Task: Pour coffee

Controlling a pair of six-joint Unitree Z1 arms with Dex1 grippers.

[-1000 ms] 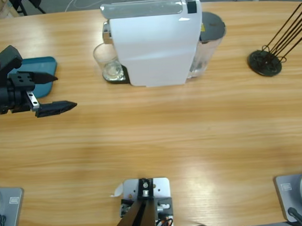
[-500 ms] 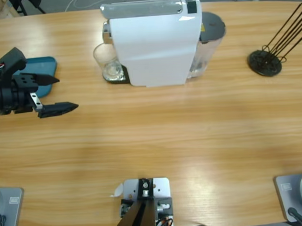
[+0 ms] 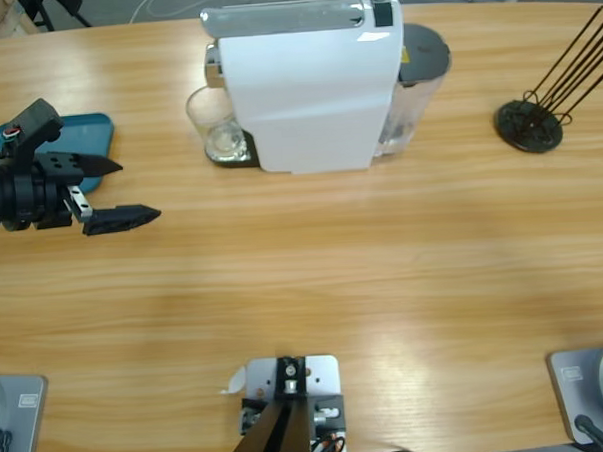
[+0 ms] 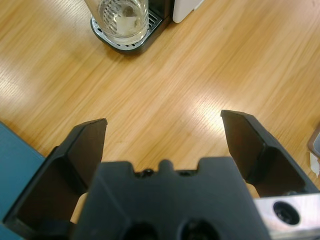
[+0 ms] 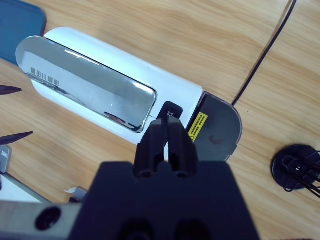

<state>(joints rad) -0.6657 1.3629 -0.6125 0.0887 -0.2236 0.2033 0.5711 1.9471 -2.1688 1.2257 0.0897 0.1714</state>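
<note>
There is no coffee in the glass [image 3: 213, 125], and the glass stands upright on the drip tray [image 4: 125, 42] at the left end of the white coffee machine [image 3: 305, 86]. From my left hand [image 3: 108, 190] the glass lies ahead and a little to one side, across bare counter [image 3: 314, 285], so this hand is clearly the nearer one. It is released, both jaws spread wide, holding nothing. My right hand [image 5: 167, 132] hangs above the machine with its jaws pressed together, and it grasps nothing. I judge the left hand must go forward until the glass sits between its jaws.
</note>
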